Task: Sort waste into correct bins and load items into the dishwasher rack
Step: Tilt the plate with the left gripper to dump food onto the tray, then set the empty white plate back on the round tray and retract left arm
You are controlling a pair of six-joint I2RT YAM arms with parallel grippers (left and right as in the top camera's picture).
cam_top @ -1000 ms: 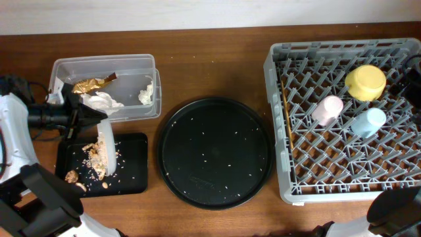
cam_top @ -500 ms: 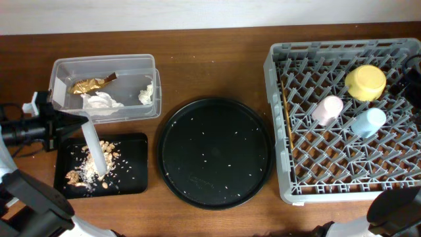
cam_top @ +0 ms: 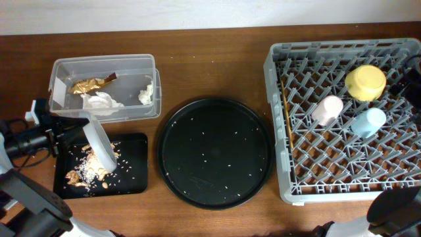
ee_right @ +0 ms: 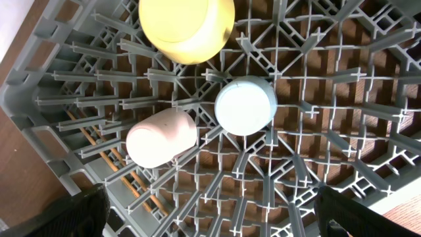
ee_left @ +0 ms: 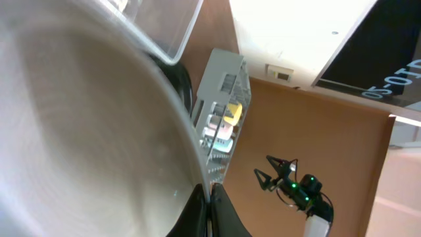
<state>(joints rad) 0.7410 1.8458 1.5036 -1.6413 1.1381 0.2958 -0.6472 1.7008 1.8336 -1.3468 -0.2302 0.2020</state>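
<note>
Grey plate (cam_top: 100, 145) is hanging tilted, its rim clamped in the closed left gripper (ee_left: 207, 197), with scraps (cam_top: 89, 172) lying on the tray (cam_top: 135, 164) below the fingers. The scraping step is probably ending. Next the plate is needing a carry to the rack (cam_top: 342, 191) beneath the empty, wide-spread right gripper (ee_right: 210, 220).

Soft, even room light fills the overhead view, which is sharp throughout, with only short faint shadows beside the dishwasher rack (cam_top: 273, 131) and a dull sheen on the round black tray (cam_top: 197, 158). In the left wrist view the pale grey plate (ee_left: 72, 131) looms close and blurred, and the white wall above is washed out. The right wrist view is crisp, yet the yellow bowl (ee_right: 187, 26) glares overexposed and straight lines bow at the edges
</note>
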